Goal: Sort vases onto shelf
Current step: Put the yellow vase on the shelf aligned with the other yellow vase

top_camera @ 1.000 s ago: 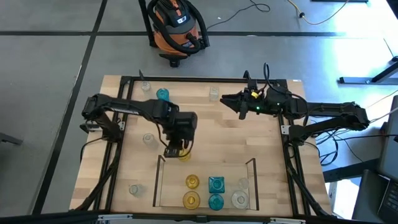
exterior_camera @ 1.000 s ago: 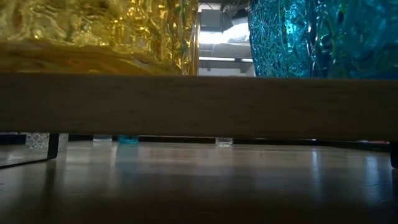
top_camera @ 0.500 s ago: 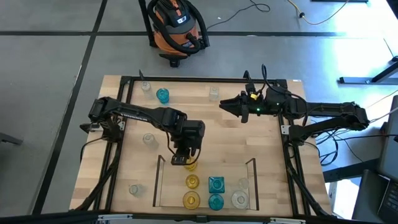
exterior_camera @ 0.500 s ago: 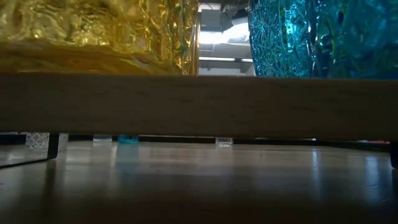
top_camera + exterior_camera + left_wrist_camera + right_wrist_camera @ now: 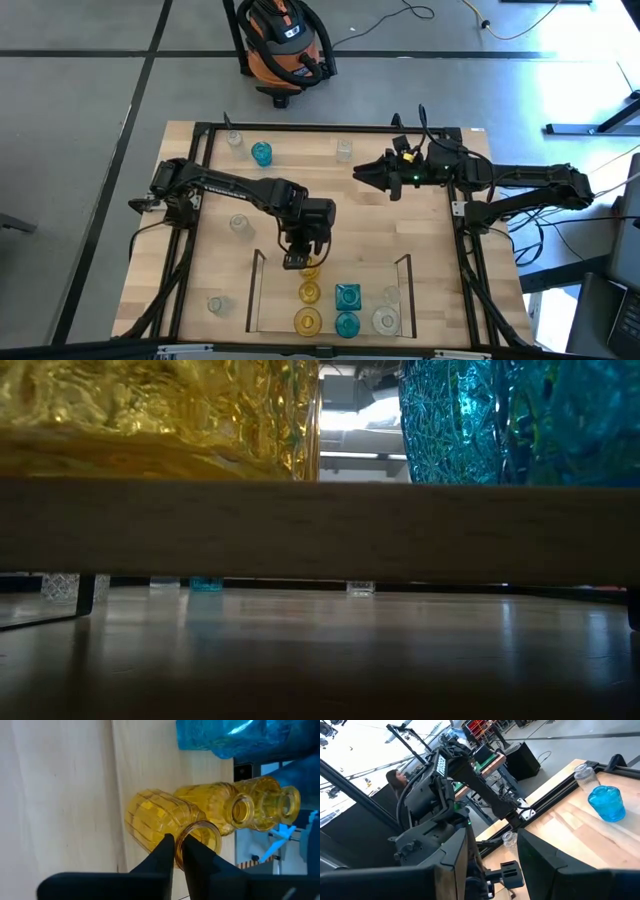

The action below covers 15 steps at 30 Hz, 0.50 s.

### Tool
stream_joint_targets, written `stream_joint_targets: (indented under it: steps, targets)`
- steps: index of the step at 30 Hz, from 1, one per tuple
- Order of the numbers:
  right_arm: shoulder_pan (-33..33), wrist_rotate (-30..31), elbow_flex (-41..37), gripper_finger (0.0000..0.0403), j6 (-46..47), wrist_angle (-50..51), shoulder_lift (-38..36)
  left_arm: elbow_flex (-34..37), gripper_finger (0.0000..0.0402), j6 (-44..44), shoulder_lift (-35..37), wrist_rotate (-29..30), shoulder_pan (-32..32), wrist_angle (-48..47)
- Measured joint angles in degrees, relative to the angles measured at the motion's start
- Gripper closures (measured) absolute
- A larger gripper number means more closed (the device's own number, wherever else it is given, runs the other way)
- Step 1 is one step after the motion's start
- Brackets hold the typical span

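My left gripper (image 5: 303,263) (image 5: 176,841) is shut on an amber vase (image 5: 152,815) (image 5: 311,271) at the far edge of the shelf (image 5: 262,300). That vase stands in line behind two more amber vases (image 5: 309,292) (image 5: 307,320). Two teal vases (image 5: 347,296) and two clear ones (image 5: 386,320) share the shelf. In the low view an amber vase (image 5: 150,410) and a teal vase (image 5: 520,420) stand on the shelf's board (image 5: 320,530). My right gripper (image 5: 362,172) (image 5: 492,865) hovers open and empty over the table's far right. My left gripper pinches the rim of the amber vase's mouth (image 5: 196,826), one finger (image 5: 189,851) inside the opening and the other (image 5: 164,849) outside against the neck. The fingers slant down from the far left side. The vase stays upright; I cannot tell whether its base touches the shelf.
Loose on the table are a teal vase (image 5: 261,152) and clear vases (image 5: 234,138) (image 5: 344,150) at the far side, and clear ones at the left (image 5: 238,224) and near left (image 5: 215,304). Dark rails (image 5: 404,285) bound the shelf. A black frame (image 5: 300,127) rims the table.
My left gripper has carried the amber vase toward the table's near edge and a little to the right, sinking as it went, up to the shelf's far edge behind the amber row. The vase has stayed upright in the hold.
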<state>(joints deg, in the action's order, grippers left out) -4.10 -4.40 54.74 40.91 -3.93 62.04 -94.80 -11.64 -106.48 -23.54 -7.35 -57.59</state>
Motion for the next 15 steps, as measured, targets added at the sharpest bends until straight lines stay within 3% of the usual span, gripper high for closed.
stream_joint_targets:
  steps: [15]
  targets:
    - [0.0,-0.26,-0.02,0.0268,-0.24,0.81,-0.02,0.0,0.0365,-0.04,-0.2,-1.27,0.11,0.81]
